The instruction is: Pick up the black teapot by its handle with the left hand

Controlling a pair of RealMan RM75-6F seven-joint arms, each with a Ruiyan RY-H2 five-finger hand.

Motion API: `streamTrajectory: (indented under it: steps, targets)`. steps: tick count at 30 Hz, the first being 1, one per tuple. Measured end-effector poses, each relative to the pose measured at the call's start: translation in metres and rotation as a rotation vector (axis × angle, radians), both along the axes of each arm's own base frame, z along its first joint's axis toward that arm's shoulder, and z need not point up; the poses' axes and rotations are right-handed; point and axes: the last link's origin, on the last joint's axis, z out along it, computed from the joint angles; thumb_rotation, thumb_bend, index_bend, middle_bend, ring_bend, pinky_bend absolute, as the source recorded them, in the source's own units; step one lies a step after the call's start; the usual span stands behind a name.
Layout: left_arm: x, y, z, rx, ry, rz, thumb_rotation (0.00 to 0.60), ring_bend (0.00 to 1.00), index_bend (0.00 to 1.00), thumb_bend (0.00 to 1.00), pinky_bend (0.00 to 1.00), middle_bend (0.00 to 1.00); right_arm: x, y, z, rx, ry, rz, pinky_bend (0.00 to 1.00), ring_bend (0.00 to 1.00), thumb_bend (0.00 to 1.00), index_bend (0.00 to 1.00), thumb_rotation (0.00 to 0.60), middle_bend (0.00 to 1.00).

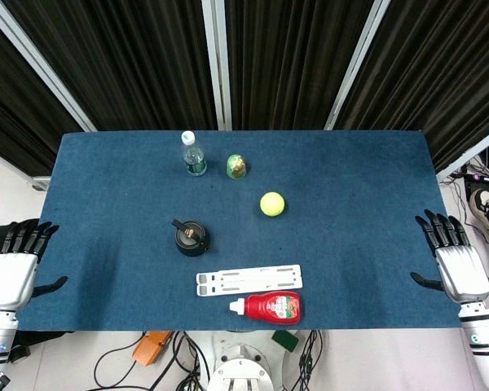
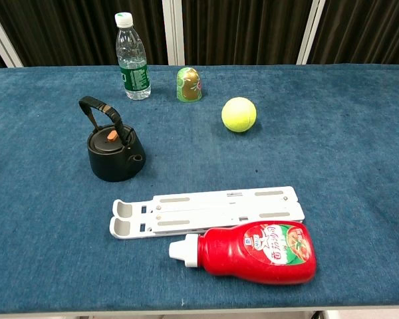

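From the head view, both hands sit at the near corners of the blue surface, well away from everything. The left hand rests at its own edge, fingers spread and holding nothing; the right hand mirrors it on the far side, fingers fanned, also empty. That reads as a ready pose, with the reach not yet begun. The black teapot stands left of centre, nearer the left hand than the right, which suits the assigned arm. Behind it, a water bottle and a small green figure stand toward the back edge, a tennis ball lies to the right, and a white folding stand and a red ketchup bottle lie in front.

Down to the chest view: neither hand shows here. The teapot stands upright, its handle raised above the lid and tilted back and to the left, leaving an open loop for fingers to hook through. The orange lid knob sits just under it. The stand lies near the pot's front but apart from it, so an approach from the left side looks cleanest, in my judgement.
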Motion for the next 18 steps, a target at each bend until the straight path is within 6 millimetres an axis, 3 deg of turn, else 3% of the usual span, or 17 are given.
streamTrajectory:
  steps: [10,18]
  targets:
    - [0.010,0.003,-0.004,-0.024,-0.021,-0.043,0.600,0.04,0.13,0.12,0.00,0.10,-0.002,0.003,0.006,-0.025,-0.002,0.007,0.00,0.00,0.17,0.00,0.600,0.00]
    - [0.053,0.034,-0.019,-0.115,-0.052,-0.231,0.600,0.04,0.13,0.12,0.00,0.10,-0.008,0.007,-0.007,0.039,0.002,-0.012,0.00,0.00,0.17,0.00,0.600,0.00]
